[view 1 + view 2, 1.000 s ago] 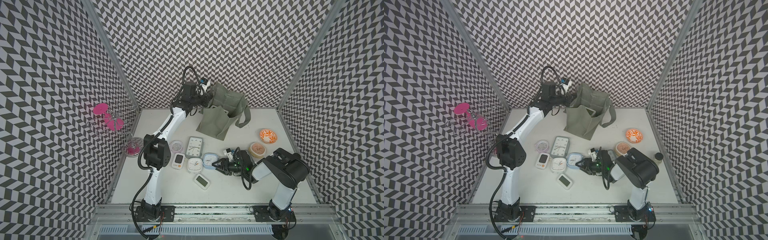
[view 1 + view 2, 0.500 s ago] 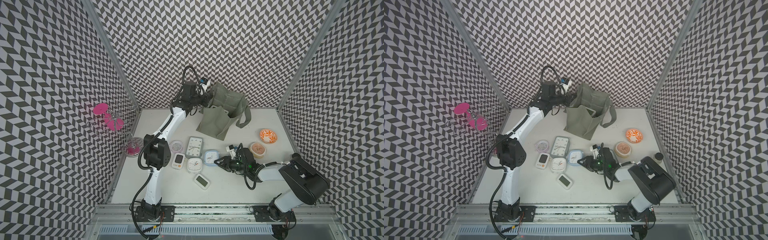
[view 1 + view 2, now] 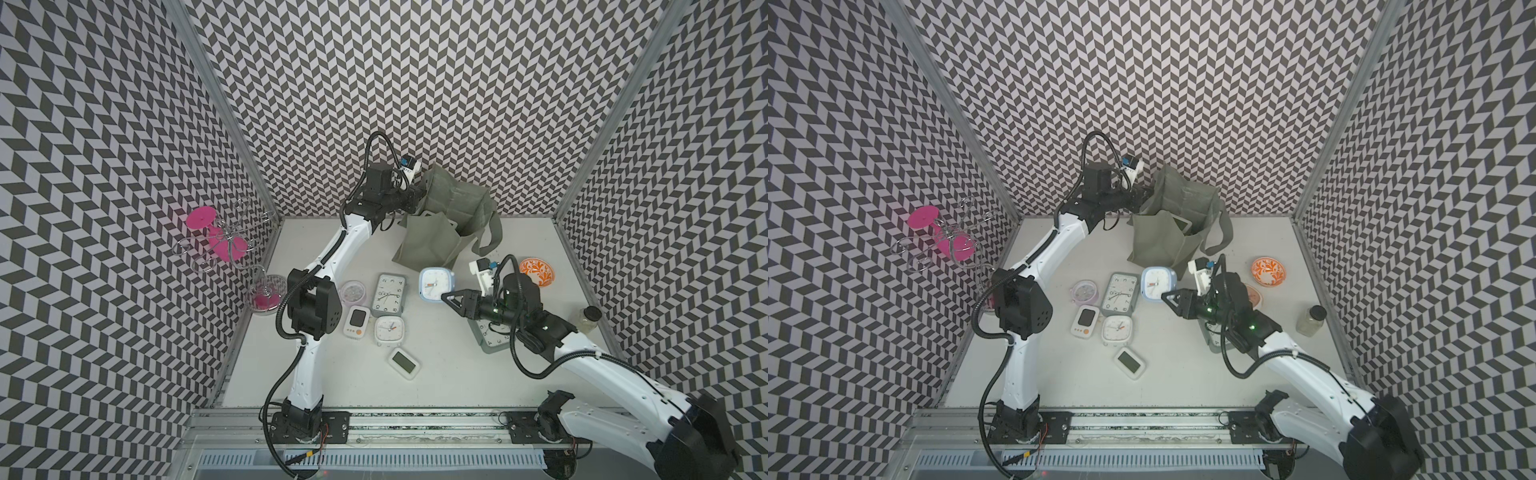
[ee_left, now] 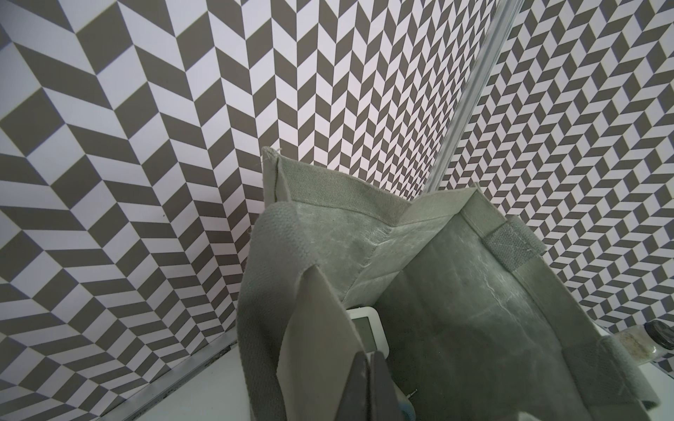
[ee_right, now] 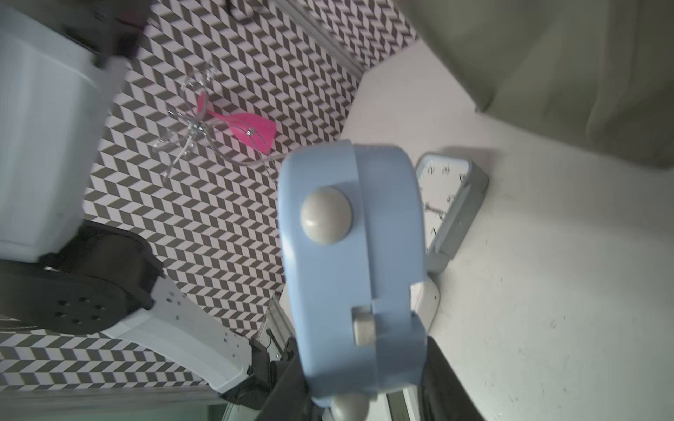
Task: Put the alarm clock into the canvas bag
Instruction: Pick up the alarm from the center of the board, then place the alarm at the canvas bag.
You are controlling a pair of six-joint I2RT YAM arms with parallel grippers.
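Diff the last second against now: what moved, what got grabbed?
The right pincer closed on the blue alarm clock, lifted it off the table and carried it toward the canvas bag. The right arm swung its elbow out to the right. Unchanged: the left pincer stays clamped on the bag's upper edge, and the other clocks lie where they were.
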